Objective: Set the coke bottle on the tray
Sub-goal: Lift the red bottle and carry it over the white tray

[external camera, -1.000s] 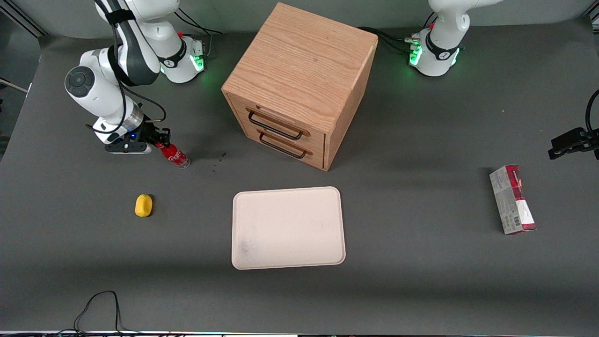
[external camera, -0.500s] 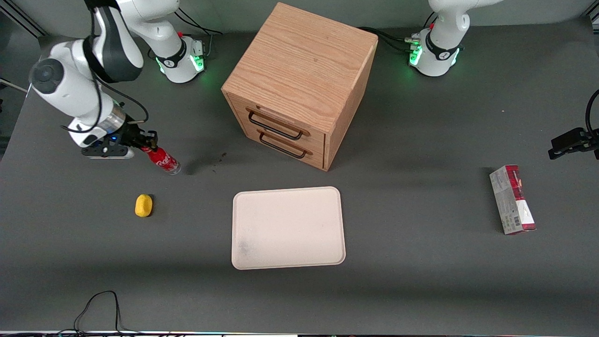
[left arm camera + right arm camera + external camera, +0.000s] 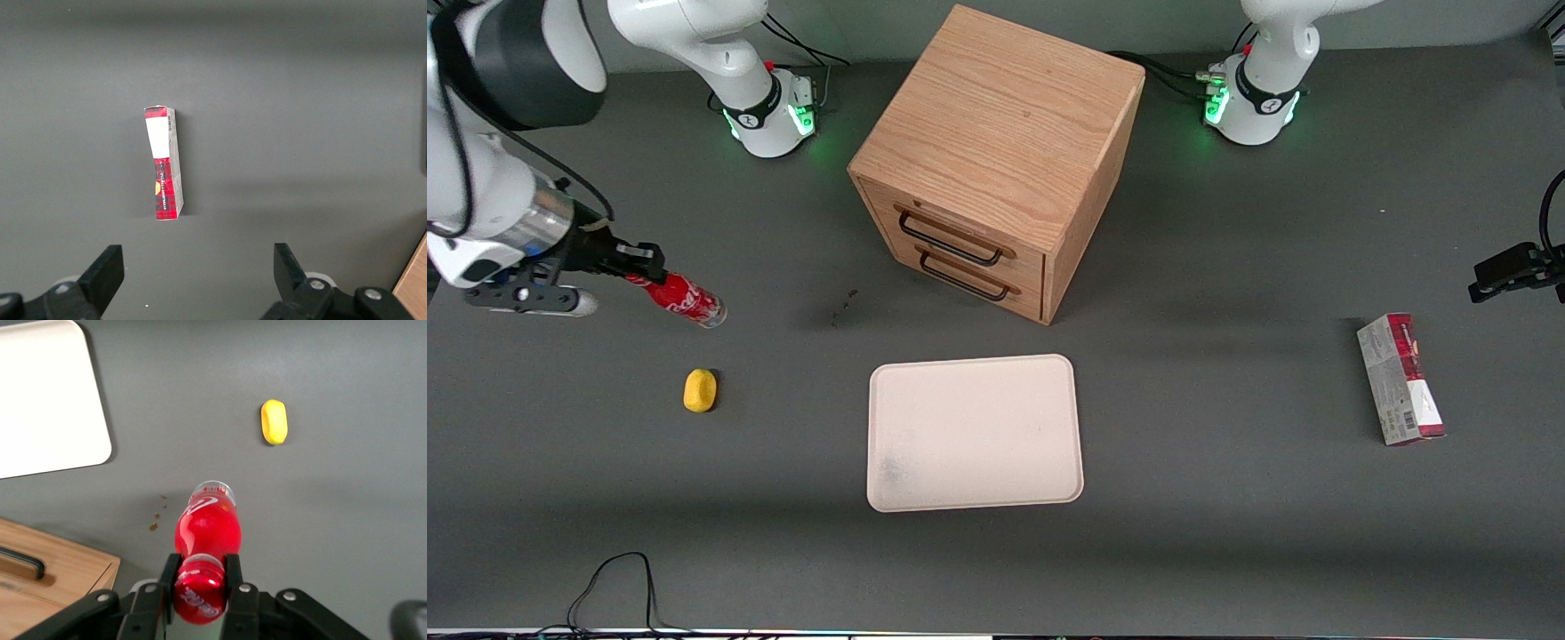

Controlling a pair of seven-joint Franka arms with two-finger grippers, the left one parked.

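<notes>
Dark grey counter, claw (image 3: 643, 263) clamped on the bottle (image 3: 683, 300) by its cap, lifted and nearly upright. Light, slick plastic, so neck grip's smart. Tray (image 3: 974, 433) sits well off, nearer the camera.

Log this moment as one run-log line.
phase: carry | gripper: shut on coke bottle, lifted above table | tray: bare | bottle not yet on tray

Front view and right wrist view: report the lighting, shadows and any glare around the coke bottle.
Front view: even overhead light; the coke bottle, held in the gripper, hangs lifted near the yellow lump; the cabinet throws a soft shadow. Right wrist view: glossy highlights on the bottle; the tray looks washed out.
</notes>
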